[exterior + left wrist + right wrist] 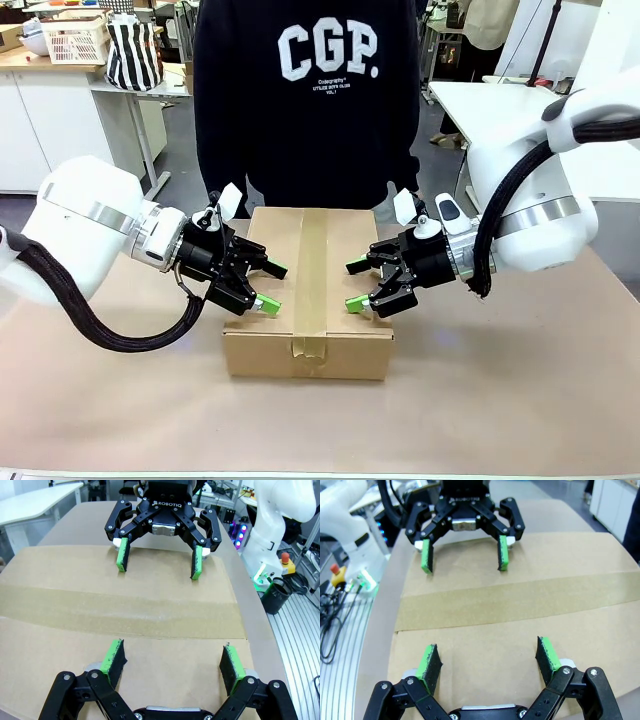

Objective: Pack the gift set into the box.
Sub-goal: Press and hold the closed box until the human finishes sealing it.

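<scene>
The box (250,352) stands in the middle of the table with its flaps closed and a strip of brown tape (312,262) along the top seam. The gift set is hidden. My left gripper (272,288) hovers open over the left half of the lid, and my right gripper (353,285) hovers open over the right half, facing it. In the left wrist view the left gripper (172,657) is spread above the cardboard box (75,575), with the right gripper (159,565) opposite. The right wrist view mirrors this: right gripper (488,657), left gripper (464,561), box (560,555). Nothing lies between either pair of fingers.
A person in a black printed sweatshirt (310,100) stands close behind the box at the far edge. The brown table (500,400) spreads bare in front of and beside the box. Other desks and a robot base show farther off.
</scene>
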Available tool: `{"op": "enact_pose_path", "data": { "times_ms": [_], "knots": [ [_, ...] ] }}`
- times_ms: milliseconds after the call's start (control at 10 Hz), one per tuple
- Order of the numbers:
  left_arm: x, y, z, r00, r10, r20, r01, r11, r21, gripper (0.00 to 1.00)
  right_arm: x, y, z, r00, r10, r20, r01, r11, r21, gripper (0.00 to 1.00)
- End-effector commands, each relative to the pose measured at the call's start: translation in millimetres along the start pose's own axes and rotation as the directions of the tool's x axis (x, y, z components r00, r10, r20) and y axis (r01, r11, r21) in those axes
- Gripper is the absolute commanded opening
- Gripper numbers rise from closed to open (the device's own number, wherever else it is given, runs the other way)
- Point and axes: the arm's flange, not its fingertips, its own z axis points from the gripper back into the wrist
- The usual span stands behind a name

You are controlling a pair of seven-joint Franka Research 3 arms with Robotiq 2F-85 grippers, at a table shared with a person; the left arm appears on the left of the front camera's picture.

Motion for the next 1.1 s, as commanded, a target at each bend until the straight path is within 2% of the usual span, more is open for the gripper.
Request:
{"op": "enact_pose_path", "data": {
  "times_ms": [0,200,300,500,600,700,800,1000],
  "knots": [
    [-2,0,-1,1.000,0.003,0.001,-0.003,1.000,-0.003,1.00,-2,2,-1,1.000,0.003,-0.015,-0.003,1.000,-0.008,1.00],
    [-2,0,-1,1.000,0.003,0.001,-0.003,1.000,-0.003,1.00,0,0,0,1.000,0.000,0.000,0.000,1.000,0.000,1.00],
    [0,0,0,1.000,0.000,0.000,0.000,1.000,0.000,1.00,1,3,2,0.979,-0.141,0.146,0.133,0.989,0.064,1.00],
    [25,-8,20,0.973,0.128,0.192,-0.108,0.988,-0.111,1.00,8,3,21,0.921,-0.307,0.241,0.276,0.949,0.155,1.00],
    [39,-12,36,0.925,0.289,0.246,-0.248,0.951,-0.185,1.00,20,1,38,0.852,-0.427,0.302,0.369,0.900,0.233,1.00],
    [51,-18,52,0.836,0.450,0.314,-0.378,0.887,-0.266,1.00,30,-5,57,0.758,-0.575,0.308,0.519,0.817,0.251,1.00],
    [62,-29,68,0.739,0.574,0.353,-0.474,0.815,-0.334,1.00,37,-8,75,0.657,-0.706,0.262,0.637,0.707,0.306,1.00],
    [64,-47,93,0.505,0.778,0.375,-0.616,0.629,-0.475,1.00,42,-7,101,0.501,-0.851,0.159,0.771,0.522,0.365,1.00]
  ]
}}
